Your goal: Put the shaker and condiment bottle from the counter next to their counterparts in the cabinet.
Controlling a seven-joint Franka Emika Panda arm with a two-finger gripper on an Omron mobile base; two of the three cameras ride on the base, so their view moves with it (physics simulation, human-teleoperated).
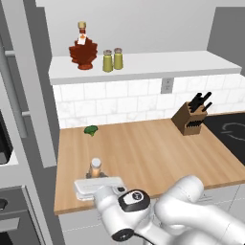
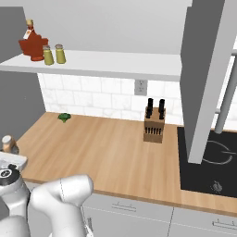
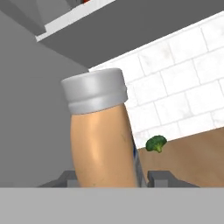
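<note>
Cabinet (image 1: 158, 64) holds two shakers (image 1: 113, 60); fingers (image 3: 161, 178) flank condiment bottle (image 3: 103, 140), grip unclear.

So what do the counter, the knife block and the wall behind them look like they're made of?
All rendered, so only by looks. The counter: light-brown wood, matte, with plank seams. The knife block: darker brown wood, apparently, holding black-handled knives. The wall: glossy white tiles with faint marbling and grey grout lines, likely ceramic or stone.

On the cabinet (image 1: 191, 64), two shakers (image 1: 113, 60) are set at 3 o'clock of the maple-leaf bottle (image 1: 83, 50); the condiment bottle (image 1: 95, 168) is placed at the counter's (image 1: 158, 153) 7 o'clock corner.
</note>
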